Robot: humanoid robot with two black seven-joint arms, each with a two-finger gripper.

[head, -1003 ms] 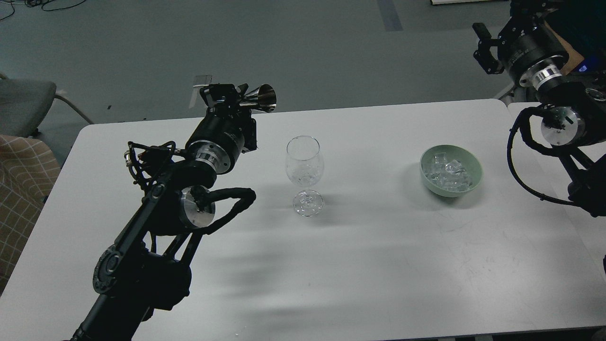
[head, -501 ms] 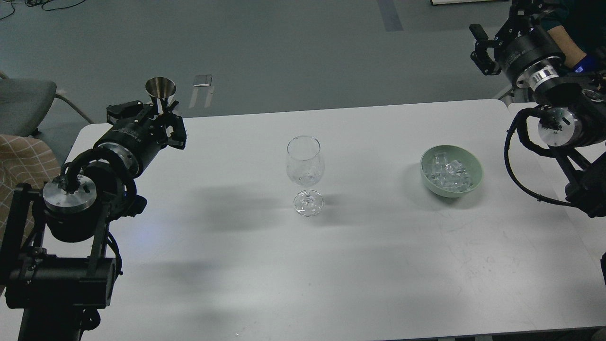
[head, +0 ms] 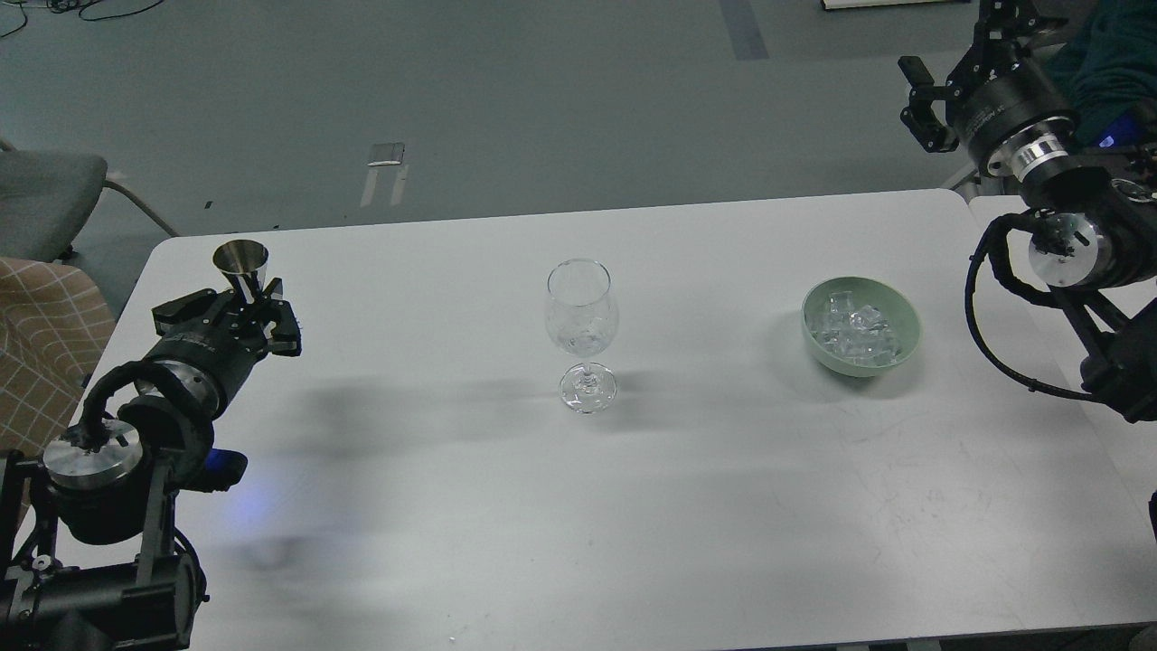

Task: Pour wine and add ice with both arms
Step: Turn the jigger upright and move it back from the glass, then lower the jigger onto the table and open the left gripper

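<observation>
A clear wine glass (head: pixel 583 307) stands upright at the middle of the white table (head: pixel 633 506). A little clear wine (head: pixel 581 341) glints low in its bowl. A green bowl (head: pixel 907 344) to the right holds a heap of clear ice cubes (head: pixel 854 327). My left gripper (head: pixel 247 297) is at the table's far left, shut on a small steel jigger (head: pixel 240 259) that it holds upright well above the table. My right gripper (head: pixel 920 99) is raised beyond the table's far right corner, open and empty, well above and behind the bowl.
A grey chair (head: pixel 50 194) and a checked tan cloth (head: pixel 41 348) sit off the table's left edge. A second white surface (head: pixel 1044 312) adjoins the table on the right, under my right arm. Grey floor lies beyond the far edge.
My left arm swung left and down, away from the glass, turning the jigger from tipped towards the glass to upright. The right gripper shifted only slightly.
</observation>
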